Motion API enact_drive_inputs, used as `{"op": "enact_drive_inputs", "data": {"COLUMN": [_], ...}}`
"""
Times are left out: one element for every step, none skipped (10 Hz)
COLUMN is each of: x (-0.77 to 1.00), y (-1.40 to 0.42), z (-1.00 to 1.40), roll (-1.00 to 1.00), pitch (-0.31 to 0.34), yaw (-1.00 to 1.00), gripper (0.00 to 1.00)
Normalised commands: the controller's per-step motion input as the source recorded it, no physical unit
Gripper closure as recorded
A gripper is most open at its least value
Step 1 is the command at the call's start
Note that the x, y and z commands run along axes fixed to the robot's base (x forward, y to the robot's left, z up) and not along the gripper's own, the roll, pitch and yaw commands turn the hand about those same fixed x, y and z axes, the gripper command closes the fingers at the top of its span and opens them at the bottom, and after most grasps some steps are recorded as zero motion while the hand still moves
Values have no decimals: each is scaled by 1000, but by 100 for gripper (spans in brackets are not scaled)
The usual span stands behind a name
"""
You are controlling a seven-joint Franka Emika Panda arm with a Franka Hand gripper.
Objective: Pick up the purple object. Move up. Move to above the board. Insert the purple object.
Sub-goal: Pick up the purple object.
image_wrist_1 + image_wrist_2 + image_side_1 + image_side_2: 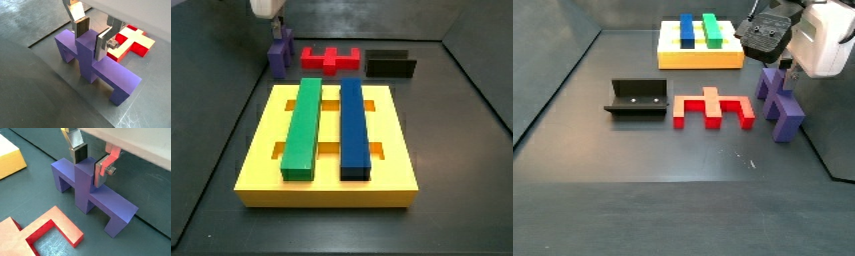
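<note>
1. Now the hand [91, 162] hangs low over the purple object [90, 193], fingers [82, 27] parted on either side of its upright stem.
2. That purple object stands on the floor beside the red block [714, 108].
3. Well apart lies the board [327, 148], carrying green and blue bars.

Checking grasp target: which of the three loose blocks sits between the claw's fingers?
The purple object: the claw straddles its upright stem. The red notched block and black block lie apart, untouched.

White gripper [93, 34] housing, flat silver fingers [81, 26], dark pads.
</note>
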Motion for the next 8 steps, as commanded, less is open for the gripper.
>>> {"op": "enact_drive_inputs", "data": {"x": [0,0,0,0,0,0,0,0], "y": [0,0,0,0,0,0,0,0], "z": [0,0,0,0,0,0,0,0], "roll": [0,0,0,0,0,0,0,0], "pitch": [0,0,0,0,0,0,0,0], "yaw": [0,0,0,0,0,0,0,0], "gripper": [100,100,100,100,100,100,100,100]}}
